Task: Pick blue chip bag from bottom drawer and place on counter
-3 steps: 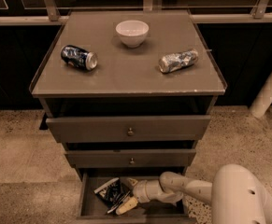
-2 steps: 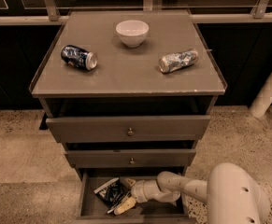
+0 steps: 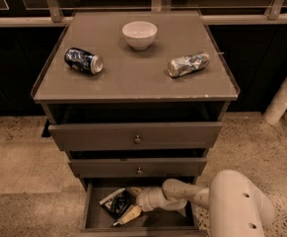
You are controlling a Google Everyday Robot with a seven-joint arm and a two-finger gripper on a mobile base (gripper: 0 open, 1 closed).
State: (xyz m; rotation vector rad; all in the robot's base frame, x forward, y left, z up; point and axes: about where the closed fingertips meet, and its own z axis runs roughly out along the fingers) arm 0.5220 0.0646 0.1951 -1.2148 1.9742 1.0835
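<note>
Camera view. Gripper point(image 3: 126, 207) at bottom centre of frame, inside the bottom drawer point(image 3: 168, 219), against the blue chip bag point(image 3: 114, 203) in the drawer's left half.

Change over the last second: arm has crept slightly left onto the bag; bag unmoved.

Jaws: apart, not clamped.

Judgement: grasp stage, lift not begun. Tabletop point(image 3: 133, 78), upper frame, has bare space between blue can point(image 3: 83, 60) and silver can point(image 3: 188, 64).
</note>
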